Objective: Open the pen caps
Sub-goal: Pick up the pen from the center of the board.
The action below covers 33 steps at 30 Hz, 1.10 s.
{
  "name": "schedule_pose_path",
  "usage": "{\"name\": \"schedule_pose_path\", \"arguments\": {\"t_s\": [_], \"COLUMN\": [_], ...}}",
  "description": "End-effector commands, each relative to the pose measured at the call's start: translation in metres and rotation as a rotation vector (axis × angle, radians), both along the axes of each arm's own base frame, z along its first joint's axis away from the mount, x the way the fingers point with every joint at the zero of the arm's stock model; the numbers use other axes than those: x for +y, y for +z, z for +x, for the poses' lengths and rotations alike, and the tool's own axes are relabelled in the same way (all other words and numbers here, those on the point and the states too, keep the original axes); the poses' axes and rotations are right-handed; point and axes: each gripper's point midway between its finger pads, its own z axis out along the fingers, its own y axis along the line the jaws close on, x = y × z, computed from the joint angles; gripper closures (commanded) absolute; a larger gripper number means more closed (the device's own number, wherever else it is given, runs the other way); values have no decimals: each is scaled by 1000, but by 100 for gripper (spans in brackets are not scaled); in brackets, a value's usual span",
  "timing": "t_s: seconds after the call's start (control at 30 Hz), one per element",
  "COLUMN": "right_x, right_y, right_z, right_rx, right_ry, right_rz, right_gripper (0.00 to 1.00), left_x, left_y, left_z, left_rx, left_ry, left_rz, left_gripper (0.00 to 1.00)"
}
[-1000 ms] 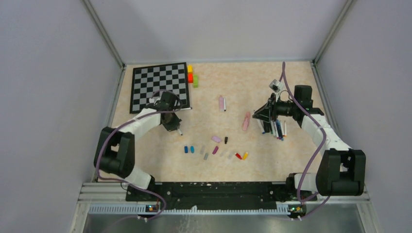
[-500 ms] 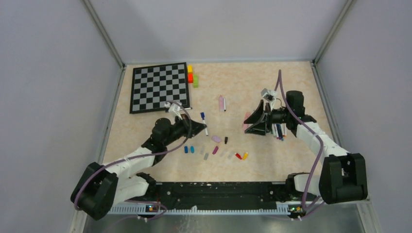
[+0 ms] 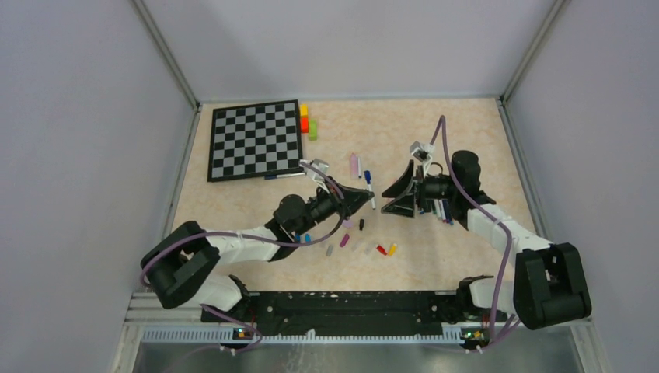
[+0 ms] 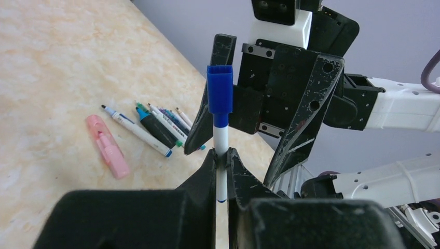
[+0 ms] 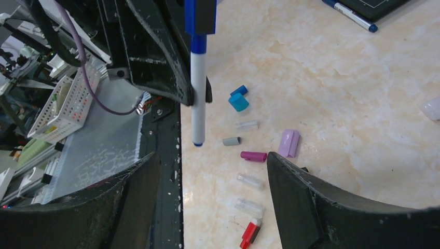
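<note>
Clamping the white pen (image 4: 221,136) mid-barrel, left pincer (image 4: 222,154), blue cap (image 4: 220,89) aimed toward the far wall (image 3: 350,47); right pincer (image 5: 207,156) spread wide.

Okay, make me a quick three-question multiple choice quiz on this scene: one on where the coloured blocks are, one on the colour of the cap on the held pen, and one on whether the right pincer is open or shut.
1. Where do the coloured blocks sit?
A) beside the chessboard's right edge
B) on top of the chessboard
C) in a pincer

2. What colour is the cap on the pen in the left pincer?
A) red
B) blue
C) yellow

3. How is the right pincer?
A) shut on a pen
B) shut on a cap
C) open, gripping nothing

Answers:
1 A: the top view shows them in a row by the board's far right corner.
2 B: the left wrist view shows a blue cap on the white barrel.
3 C: its jaws stand wide apart in its own wrist view.
</note>
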Motion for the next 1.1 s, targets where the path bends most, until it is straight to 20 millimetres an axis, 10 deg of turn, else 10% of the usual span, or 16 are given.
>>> {"name": "schedule_pose_path", "arguments": {"t_s": [0.0, 0.47, 0.8, 0.97, 1.07], "right_x": [9, 15, 16, 14, 13], "right_y": [17, 18, 21, 22, 19], "right_z": [0, -3, -6, -7, -13], "right_rx": [-70, -55, -74, -119, -173], "right_ry": [9, 33, 62, 81, 143], "right_rz": [28, 27, 31, 6, -14], "right_gripper": [27, 52, 100, 100, 100], "left_x": [-13, -29, -35, -22, -1], "left_y": [44, 38, 36, 45, 55], "left_z": [6, 1, -3, 1, 1], "left_rx": [-124, -111, -109, -146, -194], "left_ry": [44, 32, 27, 87, 153], "left_rz": [-103, -117, -119, -120, -111], "left_gripper": [100, 100, 95, 62, 18]}}
